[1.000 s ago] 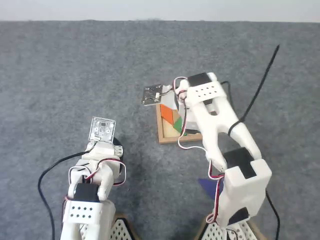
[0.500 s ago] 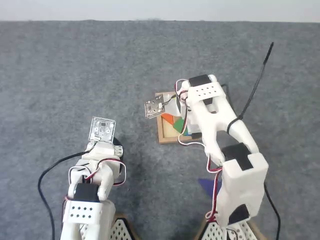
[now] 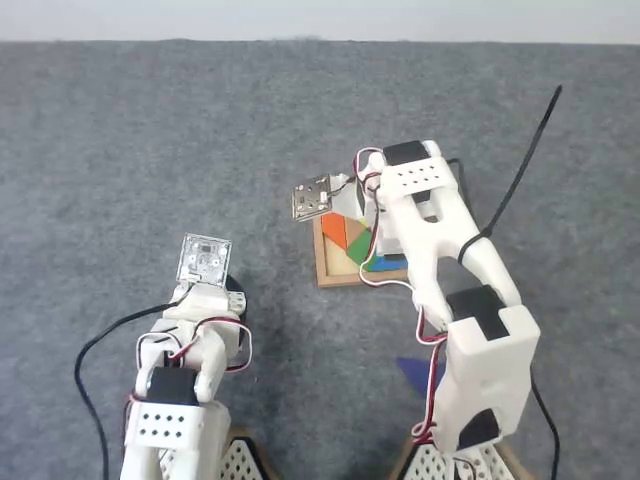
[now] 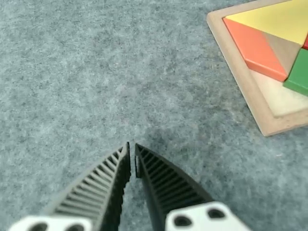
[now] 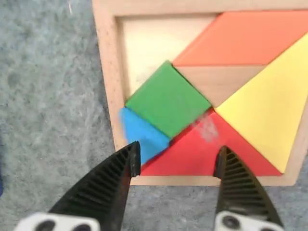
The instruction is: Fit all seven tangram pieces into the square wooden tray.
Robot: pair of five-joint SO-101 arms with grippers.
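**Right arm backs off the tray; one piece still outside**

Left arm (image 3: pixel 185 385): no change over the last second. It sits folded on its own side. My left fingers (image 4: pixel 108 178) are pressed together with nothing between them, low over bare worktop (image 3: pixel 200 120) and well apart from the tray (image 5: pixel 103 72).

Tray: same spot throughout. Inside are an orange piece (image 5: pixel 250 41), a yellow piece (image 5: pixel 269 110), a green piece (image 5: pixel 166 98) and a red piece (image 5: pixel 207 154). A blue piece (image 5: pixel 142 134) is tucked in the corner between green, red and the rim. A tan triangle lies between orange and green; cannot tell if it is a piece or shadowed floor. One pale patch of floor is bare in the corner beside green.

Right arm (image 3: pixel 440 250): half a second ago my wrist had swung down across the tray and covered much of it. Now it has drawn back toward the far side, and more of the colours show from above. My right fingers (image 5: pixel 110 178) are spread wide and empty, hanging over the rim by red and blue. I read this as a placement or nudge just finished. Cannot tell whether blue lies flat.

A dark piece (image 3: pixel 408 368) lies on the worktop near the right arm's base, well apart from the tray. Judgement: the task is unfinished, and this piece is the likely next fetch for the bare corner.
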